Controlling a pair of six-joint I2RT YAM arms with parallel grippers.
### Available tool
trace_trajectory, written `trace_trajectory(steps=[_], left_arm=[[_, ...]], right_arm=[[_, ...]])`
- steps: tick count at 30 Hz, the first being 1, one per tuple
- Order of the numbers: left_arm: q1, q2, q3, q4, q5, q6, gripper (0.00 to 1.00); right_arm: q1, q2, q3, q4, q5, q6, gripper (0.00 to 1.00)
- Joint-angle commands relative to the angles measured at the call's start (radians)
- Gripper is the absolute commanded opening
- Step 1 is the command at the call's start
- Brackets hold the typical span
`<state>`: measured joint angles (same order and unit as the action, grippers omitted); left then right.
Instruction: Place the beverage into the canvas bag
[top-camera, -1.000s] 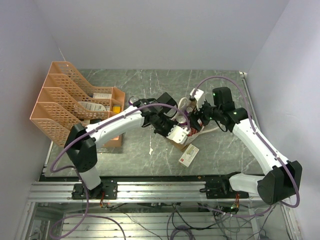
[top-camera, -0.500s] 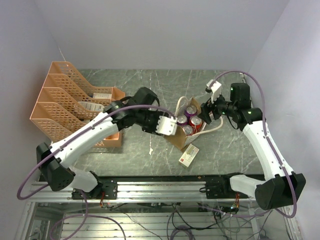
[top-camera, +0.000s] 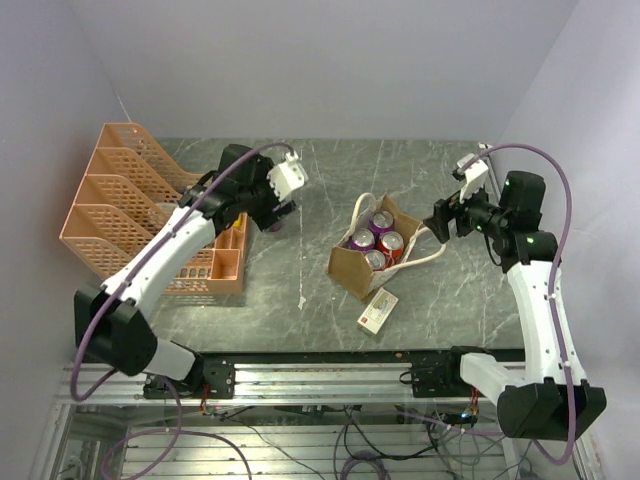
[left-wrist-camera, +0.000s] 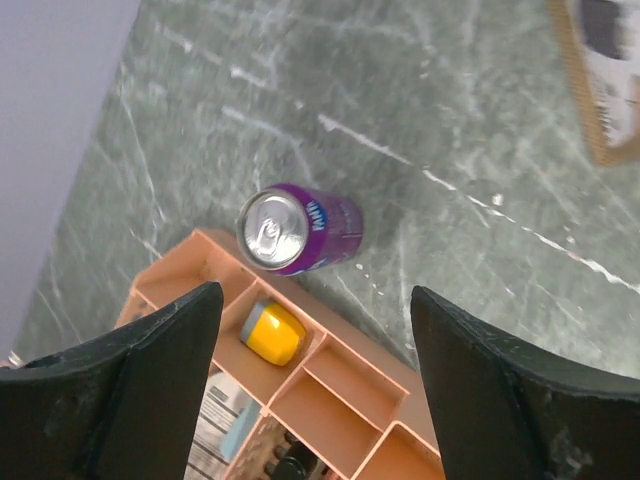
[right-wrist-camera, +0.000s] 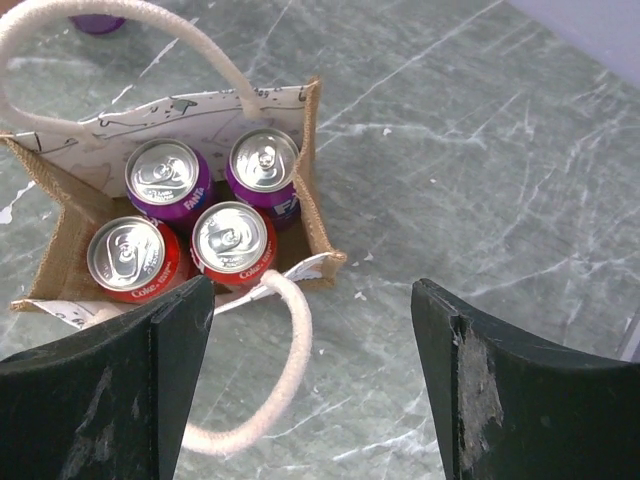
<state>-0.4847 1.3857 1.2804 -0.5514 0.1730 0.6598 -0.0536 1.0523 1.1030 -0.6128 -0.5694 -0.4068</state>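
The purple can (left-wrist-camera: 300, 228) stands upright, its long axis vertical, in the table's (left-wrist-camera: 470, 130) left half nearer the far edge. It is just beside the rack (left-wrist-camera: 330, 347), perhaps touching it, and lies straight ahead of the left gripper (left-wrist-camera: 312, 300), whose fingers are spread wide with nothing between them. The left arm is by far the nearer. The right gripper (right-wrist-camera: 312, 295), also spread and empty, hangs near the right side of the bag (right-wrist-camera: 312, 150), which sits well apart to the can's right, near the table's middle, with four other cans (right-wrist-camera: 232, 240) standing in it.
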Motion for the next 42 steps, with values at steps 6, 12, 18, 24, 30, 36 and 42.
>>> trace_trajectory(steps=[6,12,18,24,30,36,42], left_arm=[[0.146,0.283,0.221,-0.042,-0.018,-0.243,1.00],[0.170,0.423,0.295,-0.078,0.044,-0.247,1.00],[0.172,0.517,0.355,-0.122,0.083,-0.248,0.96],[0.172,0.549,0.355,-0.104,0.098,-0.256,0.93],[0.172,0.575,0.350,-0.091,0.123,-0.267,0.83],[0.172,0.596,0.365,-0.105,0.132,-0.261,0.78],[0.172,0.578,0.360,-0.095,0.164,-0.249,0.65]], right_arm=[[-0.068,-0.073,-0.051,0.035,-0.074,0.032,0.81],[-0.071,-0.072,-0.063,0.042,-0.083,0.034,0.81],[-0.078,-0.069,-0.070,0.047,-0.084,0.037,0.81],[-0.088,-0.066,-0.075,0.051,-0.091,0.042,0.81],[-0.099,-0.072,-0.086,0.056,-0.105,0.049,0.81],[-0.104,-0.068,-0.087,0.061,-0.112,0.052,0.81],[-0.108,-0.067,-0.091,0.063,-0.117,0.054,0.81]])
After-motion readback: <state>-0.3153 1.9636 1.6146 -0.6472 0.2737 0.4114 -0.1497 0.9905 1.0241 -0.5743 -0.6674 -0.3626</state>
